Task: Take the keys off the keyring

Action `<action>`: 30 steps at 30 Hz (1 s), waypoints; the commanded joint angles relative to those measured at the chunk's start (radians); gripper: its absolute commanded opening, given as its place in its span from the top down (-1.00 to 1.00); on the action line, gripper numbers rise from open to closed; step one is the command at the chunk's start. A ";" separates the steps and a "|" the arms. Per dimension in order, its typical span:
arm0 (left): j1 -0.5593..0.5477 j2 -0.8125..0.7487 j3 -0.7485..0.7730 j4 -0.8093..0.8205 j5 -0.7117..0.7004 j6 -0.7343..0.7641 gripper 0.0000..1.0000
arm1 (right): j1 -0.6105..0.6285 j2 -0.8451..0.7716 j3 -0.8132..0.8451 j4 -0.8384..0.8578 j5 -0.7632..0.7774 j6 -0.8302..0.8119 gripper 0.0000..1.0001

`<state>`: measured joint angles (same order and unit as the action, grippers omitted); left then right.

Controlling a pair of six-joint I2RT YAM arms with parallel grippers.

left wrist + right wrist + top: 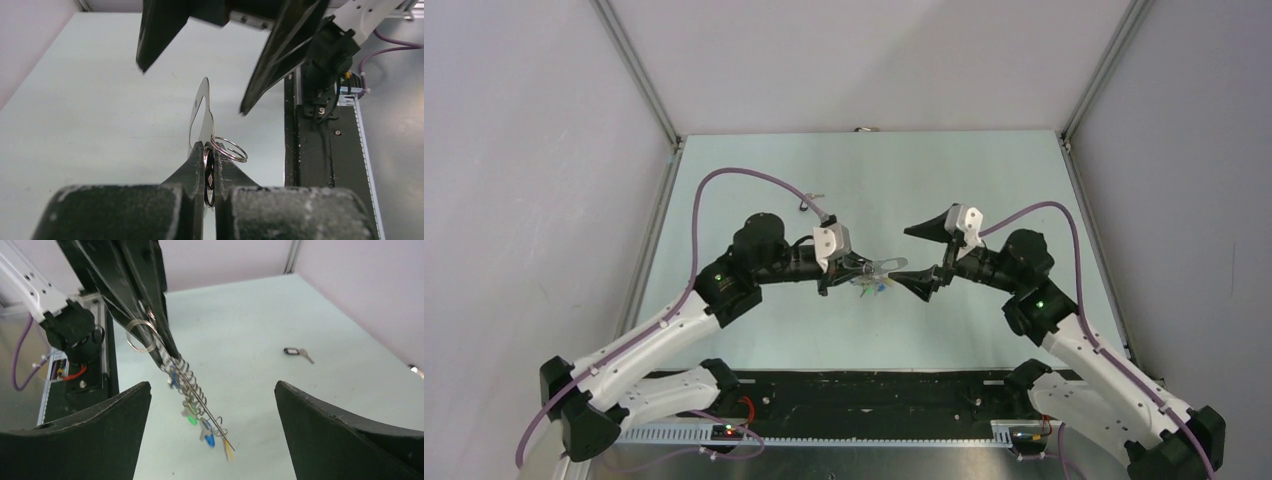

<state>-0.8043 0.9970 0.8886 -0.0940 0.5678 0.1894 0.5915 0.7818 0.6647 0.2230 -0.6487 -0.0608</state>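
Observation:
My left gripper (854, 269) is shut on the keyring (890, 264), a flat grey loop held in the air above the table. The left wrist view has the loop edge-on (202, 112), clamped between the fingertips (197, 155), with a small split ring (231, 149) beside them. Several keys (200, 425) with green, blue and yellow heads dangle from the keyring (196, 390). My right gripper (902, 257) is wide open just right of the loop's free end, touching nothing. Its fingers (107, 425) frame the hanging keys. One black-tagged key (296, 353) lies loose on the table.
The loose black-tagged key (810, 205) lies on the pale green table (984, 180), behind the left arm. Grey walls enclose the table on three sides. A black rail (864, 395) with cabling runs along the near edge.

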 commanded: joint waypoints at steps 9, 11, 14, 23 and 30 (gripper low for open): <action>0.002 -0.096 0.004 0.133 0.165 0.033 1.00 | 0.058 0.066 0.036 -0.042 -0.100 -0.192 -0.54; 0.002 -0.109 -0.005 0.136 0.167 0.047 1.00 | 0.059 0.068 0.037 -0.041 -0.118 -0.202 -0.08; 0.001 -0.131 -0.018 0.142 0.179 0.069 1.00 | 0.061 0.079 0.049 -0.039 -0.152 -0.209 0.15; 0.001 -0.162 -0.033 0.157 0.178 0.092 1.00 | 0.112 0.130 0.124 -0.107 -0.119 -0.308 0.23; 0.001 -0.203 -0.046 0.167 0.155 0.101 1.00 | 0.113 0.114 0.147 -0.202 -0.060 -0.345 -0.40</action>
<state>-0.8047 0.8379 0.8429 -0.0090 0.7189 0.2592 0.7074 0.9176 0.7692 0.0792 -0.7563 -0.3683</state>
